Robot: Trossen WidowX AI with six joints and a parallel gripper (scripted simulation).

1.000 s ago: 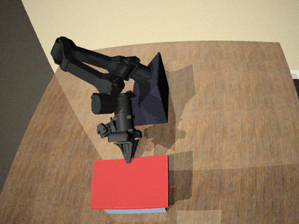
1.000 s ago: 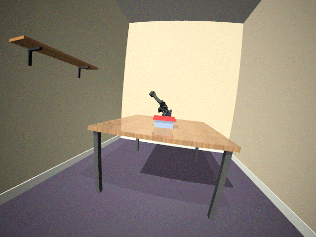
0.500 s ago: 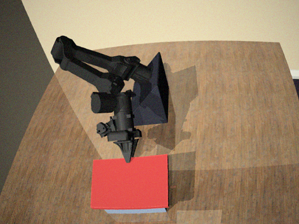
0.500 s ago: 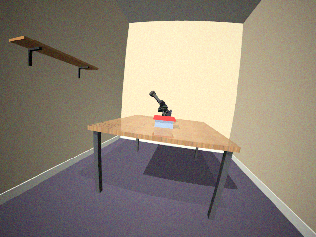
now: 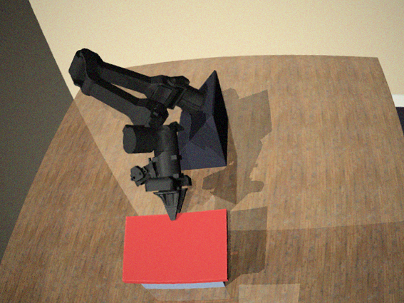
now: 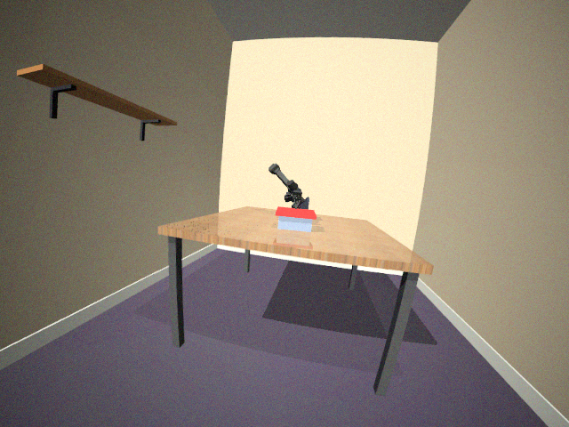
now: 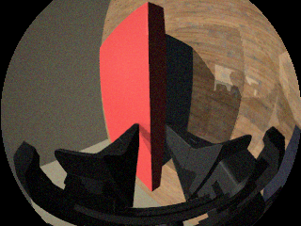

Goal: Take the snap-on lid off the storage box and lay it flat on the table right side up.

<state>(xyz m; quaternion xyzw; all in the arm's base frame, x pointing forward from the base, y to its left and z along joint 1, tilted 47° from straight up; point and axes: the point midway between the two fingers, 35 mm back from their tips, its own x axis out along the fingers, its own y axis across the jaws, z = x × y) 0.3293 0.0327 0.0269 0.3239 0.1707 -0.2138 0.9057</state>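
The red lid (image 5: 174, 249) (image 6: 295, 213) (image 7: 127, 75) lies over the pale blue storage box (image 5: 185, 285) (image 6: 294, 224) (image 7: 180, 85), right side up. Its arm-side edge looks slightly higher than its far edge. The box stands on the table (image 5: 324, 152) (image 6: 367, 243); its side looks dark in the wrist view. My gripper (image 5: 174, 217) (image 7: 150, 126) is shut on the lid at the middle of its arm-side edge, one finger on the top face and the other below the rim. In the exterior view the fingertips are hidden behind the lid. Whether the far edge still touches the box cannot be told.
The dark arm base (image 5: 207, 147) stands on the table behind the box, with the arm bent up to the left of it in the top view. A wall shelf (image 6: 100, 95) hangs on the left wall, away from the table. Shadows fall to the right of the box.
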